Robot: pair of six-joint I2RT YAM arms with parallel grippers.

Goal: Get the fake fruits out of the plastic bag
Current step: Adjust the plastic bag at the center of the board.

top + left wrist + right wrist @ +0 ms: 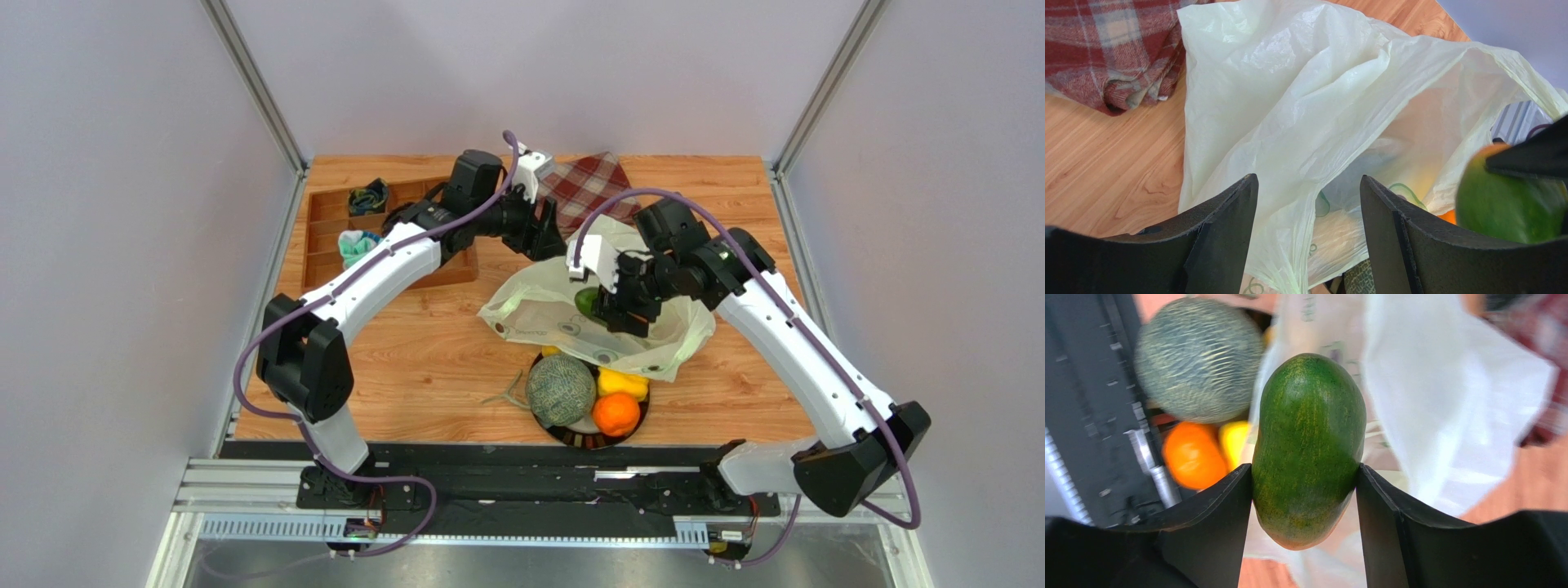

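Green-orange plastic mango (1309, 447) sits clamped between the fingers of my right gripper (1303, 473), above the thin translucent yellowish plastic bag (540, 316); from overhead I see only a green sliver of it; my left gripper (1308, 184) hangs wide at the bag's far edge, contact unclear; the bag hides part of the dark-rimmed plate (558, 429) under the netted grey-green melon (561, 390).

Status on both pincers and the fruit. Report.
Left pincer open at the plastic bag. Right pincer shut on the mango, over the bag. Melon, orange and yellow piece out on the plate. Nothing seen in the way.
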